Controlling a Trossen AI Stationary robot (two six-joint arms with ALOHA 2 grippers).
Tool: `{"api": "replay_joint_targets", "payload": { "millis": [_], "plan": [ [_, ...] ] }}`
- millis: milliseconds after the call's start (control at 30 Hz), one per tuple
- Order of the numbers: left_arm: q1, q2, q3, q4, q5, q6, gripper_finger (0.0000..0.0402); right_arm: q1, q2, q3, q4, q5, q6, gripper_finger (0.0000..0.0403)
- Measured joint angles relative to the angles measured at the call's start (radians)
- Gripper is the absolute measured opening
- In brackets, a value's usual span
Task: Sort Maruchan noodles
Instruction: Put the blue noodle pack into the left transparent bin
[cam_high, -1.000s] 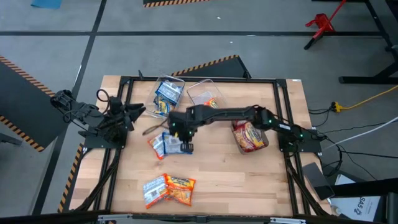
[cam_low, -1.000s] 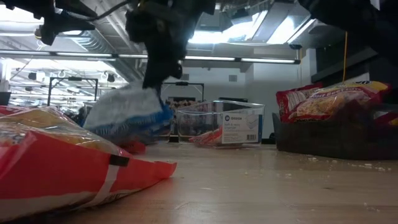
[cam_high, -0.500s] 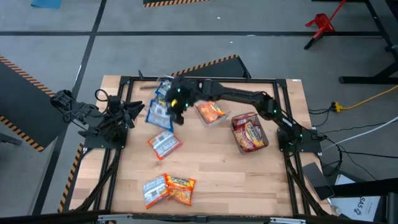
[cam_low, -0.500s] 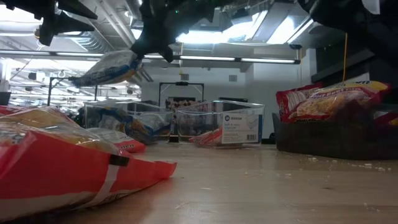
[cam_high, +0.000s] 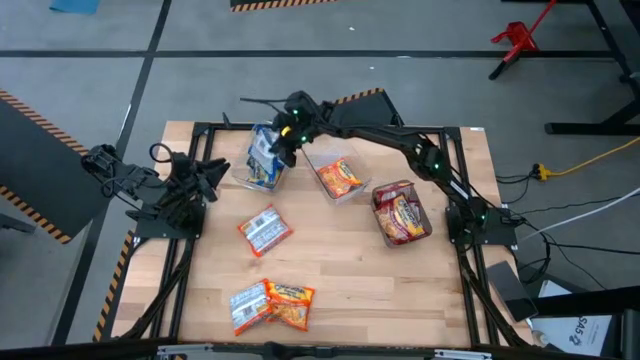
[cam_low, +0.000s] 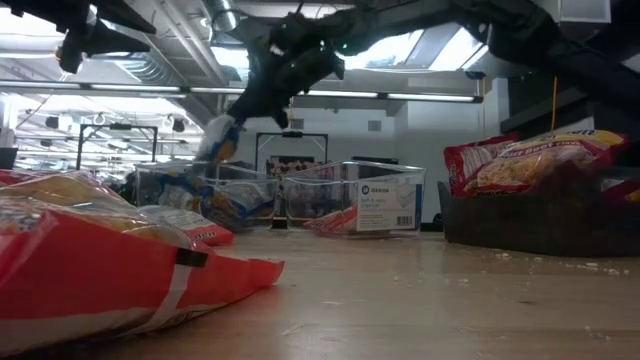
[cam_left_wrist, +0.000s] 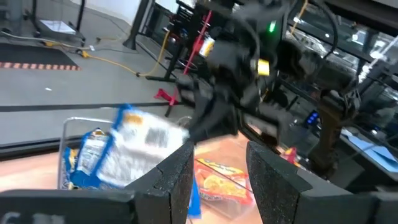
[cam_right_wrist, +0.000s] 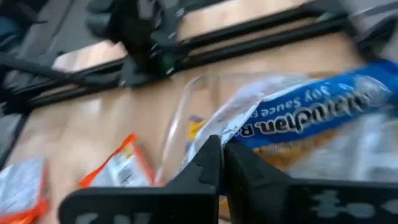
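My right gripper (cam_high: 289, 133) reaches to the table's far left and is shut on a blue-and-white Maruchan noodle packet (cam_high: 264, 157). The packet hangs over a clear bin (cam_right_wrist: 180, 118) that holds more blue packets. A second clear bin (cam_high: 322, 152) holds an orange packet (cam_high: 339, 179). A dark bin (cam_high: 385, 232) holds red-brown packets. A red-and-white packet (cam_high: 265, 232), a second red-and-white one (cam_high: 249, 304) and an orange one (cam_high: 291, 303) lie flat on the table. My left gripper (cam_left_wrist: 221, 180) waits open at the left edge. My right gripper pinches the blue-and-white packet between its two fingers at one edge (cam_right_wrist: 231, 138). The fingers (cam_low: 250, 100) slant down from the right side. The packet (cam_low: 218, 140) hangs tilted below them, lifted clear of the table and above the bin.
The black frame rails (cam_high: 320, 127) run round the table's edges. Bare wood lies in the middle and near right of the table (cam_high: 380, 290). In the low view a red-orange packet (cam_low: 90, 270) lies close in the foreground.
My right gripper has swung from the middle of the table toward the far edge and risen, staying shut. The blue-and-white packet has gone with it, lifted off the table to above the far-left clear bin. The red-and-white packet stayed on the table.
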Motion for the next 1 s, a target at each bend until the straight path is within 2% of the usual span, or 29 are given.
{"api": "replay_joint_targets", "payload": {
  "millis": [233,533,833,1000],
  "plan": [
    [0.000,0.000,0.000,0.000,-0.016,0.000,0.0141,0.009,0.064,0.000,-0.005,-0.143,-0.009,0.0000],
    [0.000,0.000,0.000,0.000,-0.053,0.001,0.0141,0.001,0.064,0.010,0.066,-0.176,-0.012,0.0000],
    [0.000,0.000,0.000,0.000,-0.071,0.010,0.0141,0.003,0.062,0.011,0.159,-0.315,-0.010,0.0000],
    [0.000,0.000,0.000,-0.001,-0.071,0.010,0.0141,-0.004,0.062,0.011,0.160,-0.318,-0.009,0.0000]
  ]
}}
